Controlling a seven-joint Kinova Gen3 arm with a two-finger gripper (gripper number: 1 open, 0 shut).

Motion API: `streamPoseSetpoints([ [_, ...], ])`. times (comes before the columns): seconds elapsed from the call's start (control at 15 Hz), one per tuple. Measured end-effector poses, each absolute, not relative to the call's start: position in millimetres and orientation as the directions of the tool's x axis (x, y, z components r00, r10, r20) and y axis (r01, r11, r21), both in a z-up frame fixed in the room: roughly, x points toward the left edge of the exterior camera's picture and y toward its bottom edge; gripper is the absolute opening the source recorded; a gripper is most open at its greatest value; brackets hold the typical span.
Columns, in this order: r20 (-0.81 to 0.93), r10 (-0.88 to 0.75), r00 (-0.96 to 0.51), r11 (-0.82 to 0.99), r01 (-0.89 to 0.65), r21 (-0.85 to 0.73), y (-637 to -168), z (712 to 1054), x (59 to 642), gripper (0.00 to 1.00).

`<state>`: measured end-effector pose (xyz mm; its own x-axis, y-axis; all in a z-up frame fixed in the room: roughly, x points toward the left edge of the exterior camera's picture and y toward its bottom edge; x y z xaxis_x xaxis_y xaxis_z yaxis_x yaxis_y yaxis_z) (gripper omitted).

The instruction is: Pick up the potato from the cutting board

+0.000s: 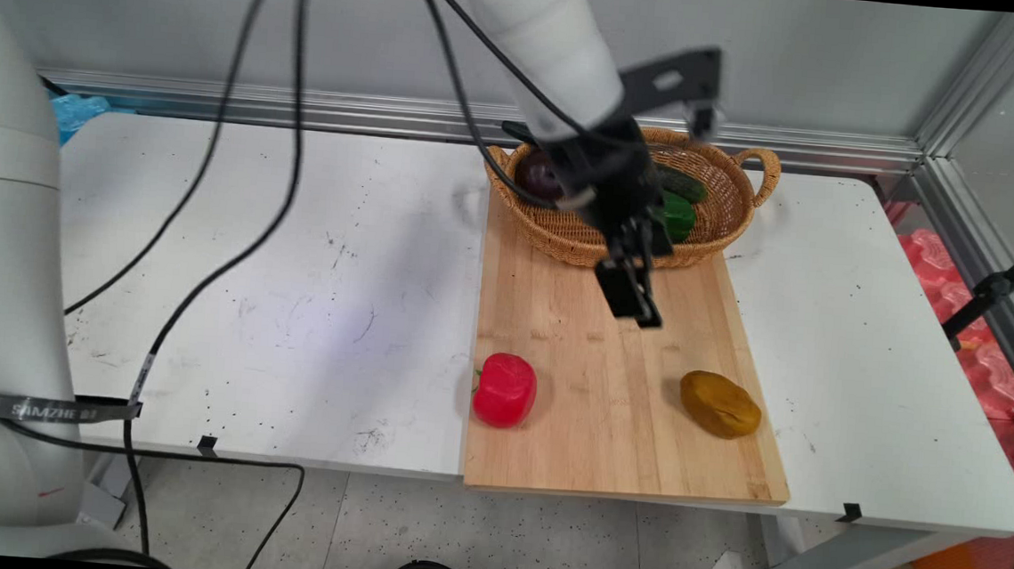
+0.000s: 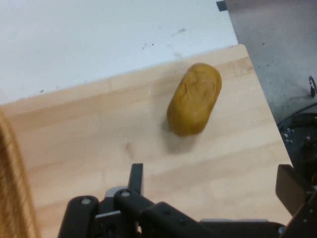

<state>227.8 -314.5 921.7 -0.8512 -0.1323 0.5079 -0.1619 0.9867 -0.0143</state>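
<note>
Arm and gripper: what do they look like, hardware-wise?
White tubular arm with rounded links and black cables hanging from it. A black bracket sits at the wrist. The black two-finger gripper has a jointed linkage, whose pivots show in the hand view.

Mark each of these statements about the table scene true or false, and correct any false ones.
1. A red pepper lies on the cutting board. True.
2. The potato sits inside the basket. False: it lies on the board, near the board's front right corner.
3. The hand holds the potato. False: the hand hangs above the bare board, apart from the potato, holding nothing.
4. Green vegetables lie in the basket. True.
5. The basket rests on the far end of the board. True.
6. The red pepper and the potato touch each other. False: they lie well apart, at opposite sides of the board.
</note>
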Motion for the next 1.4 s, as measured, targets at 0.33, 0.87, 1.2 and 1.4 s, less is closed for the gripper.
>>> streamPoseSetpoints([
  [0.33,0.487,-0.074,-0.870,0.995,-0.099,-0.026,-329,877,178,1.00],
  [0.87,0.441,0.002,-0.898,1.000,-0.012,-0.029,-349,820,129,1.00],
  [1.2,0.418,0.039,-0.908,0.999,0.031,-0.026,-360,794,108,1.00],
  [1.4,0.412,0.057,-0.909,0.998,0.052,-0.023,-363,786,102,1.00],
])
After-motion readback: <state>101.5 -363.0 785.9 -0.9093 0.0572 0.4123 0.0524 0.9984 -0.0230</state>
